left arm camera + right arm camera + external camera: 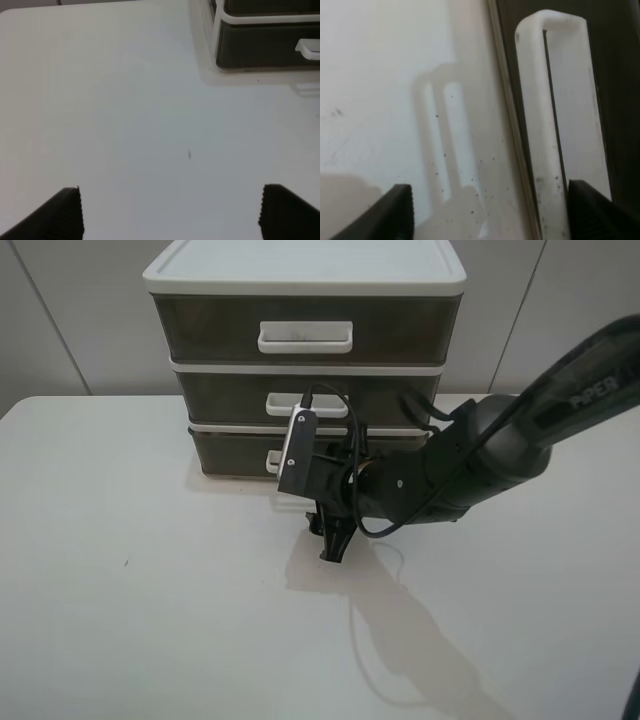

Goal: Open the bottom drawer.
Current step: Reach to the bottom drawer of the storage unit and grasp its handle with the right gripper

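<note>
The three-drawer unit (305, 280) stands at the back of the table. The bottom drawer (230, 452) is smoky brown and looks pushed in flush; it also shows in the left wrist view (260, 45). Its white loop handle (540, 125) fills the right wrist view, seen close. My right gripper (490, 215) is open and reaches across to the drawer front (615, 75). The handle's lower end lies just inside one finger (600, 210), and nothing is gripped. In the exterior view the right gripper (322, 515) is partly hidden behind its wrist camera. My left gripper (170, 215) is open and empty over bare table.
The middle drawer (230, 395) and the top drawer (210, 325) with its wider handle (305, 336) sit above. The white table (120, 590) spreads in front. The right arm (480, 455) and its cables lie across the right side.
</note>
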Robot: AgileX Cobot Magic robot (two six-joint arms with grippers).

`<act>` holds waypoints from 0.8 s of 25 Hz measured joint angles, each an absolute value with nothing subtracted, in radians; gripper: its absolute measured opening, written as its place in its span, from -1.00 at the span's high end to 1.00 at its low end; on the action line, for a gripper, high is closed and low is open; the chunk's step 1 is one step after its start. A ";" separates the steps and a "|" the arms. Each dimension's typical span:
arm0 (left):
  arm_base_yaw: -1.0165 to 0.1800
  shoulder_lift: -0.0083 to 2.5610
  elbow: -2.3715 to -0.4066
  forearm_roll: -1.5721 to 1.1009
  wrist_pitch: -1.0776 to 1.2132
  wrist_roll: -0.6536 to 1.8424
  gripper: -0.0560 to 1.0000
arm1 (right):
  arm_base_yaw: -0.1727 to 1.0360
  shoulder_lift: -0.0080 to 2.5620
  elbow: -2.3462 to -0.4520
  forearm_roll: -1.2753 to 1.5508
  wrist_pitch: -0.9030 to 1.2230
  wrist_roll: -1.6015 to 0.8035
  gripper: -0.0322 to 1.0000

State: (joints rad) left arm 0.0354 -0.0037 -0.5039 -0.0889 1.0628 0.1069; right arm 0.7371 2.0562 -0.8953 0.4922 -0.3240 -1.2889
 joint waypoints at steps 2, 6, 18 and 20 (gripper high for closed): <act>0.035 -0.004 -0.504 -0.089 1.063 0.107 -0.47 | 0.737 2.061 -0.895 0.497 -0.336 -1.289 -0.02; 0.035 -0.004 -0.504 -0.089 1.063 0.107 -0.47 | 0.737 2.063 -0.899 0.503 -0.363 -1.289 0.29; 0.035 -0.004 -0.504 -0.089 1.063 0.107 -0.47 | 0.737 2.063 -0.900 0.517 -0.391 -1.297 0.84; 0.035 -0.004 -0.504 -0.089 1.063 0.107 -0.47 | 0.737 2.063 -0.900 0.517 -0.389 -1.297 0.84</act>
